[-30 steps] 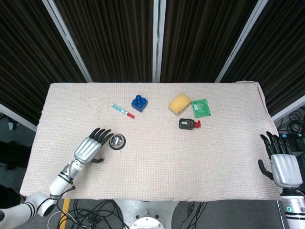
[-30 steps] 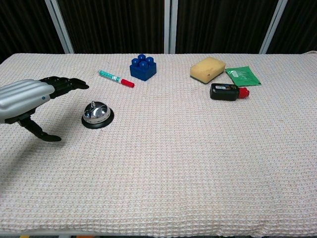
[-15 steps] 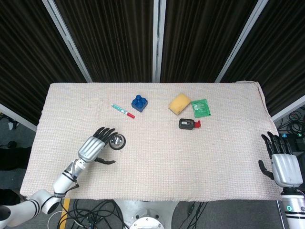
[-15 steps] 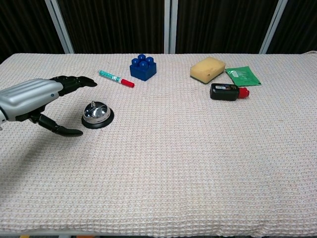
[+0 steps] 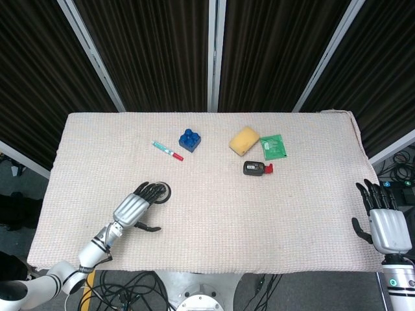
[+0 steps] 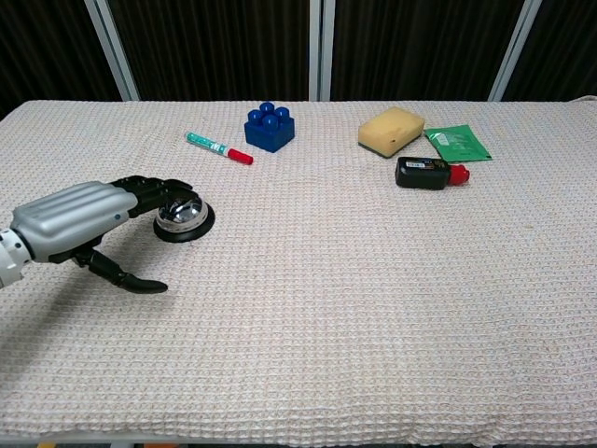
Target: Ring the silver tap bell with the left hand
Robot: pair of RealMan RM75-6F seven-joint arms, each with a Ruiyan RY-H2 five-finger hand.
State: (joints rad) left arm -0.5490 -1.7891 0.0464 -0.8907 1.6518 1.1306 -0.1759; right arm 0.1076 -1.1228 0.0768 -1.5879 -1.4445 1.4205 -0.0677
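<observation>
The silver tap bell (image 6: 183, 218) on its black base sits on the left part of the cloth-covered table, half covered in the head view (image 5: 162, 192). My left hand (image 6: 89, 224) lies palm down over it, black fingertips (image 6: 157, 188) resting on the bell's top, thumb spread low toward the front. In the head view the left hand (image 5: 135, 207) reaches the bell from the front left. My right hand (image 5: 385, 225) hangs open at the table's front right corner, holding nothing; the chest view does not show it.
At the back stand a blue brick (image 6: 270, 127) and a green-and-red marker (image 6: 219, 147). Farther right lie a yellow sponge (image 6: 391, 130), a green packet (image 6: 457, 144) and a small black bottle with a red cap (image 6: 428, 173). The table edge (image 5: 194, 271) runs just in front of my left forearm.
My left hand has moved right and forward, then dropped from above and beside the bell onto its top. The right hand stayed put.
</observation>
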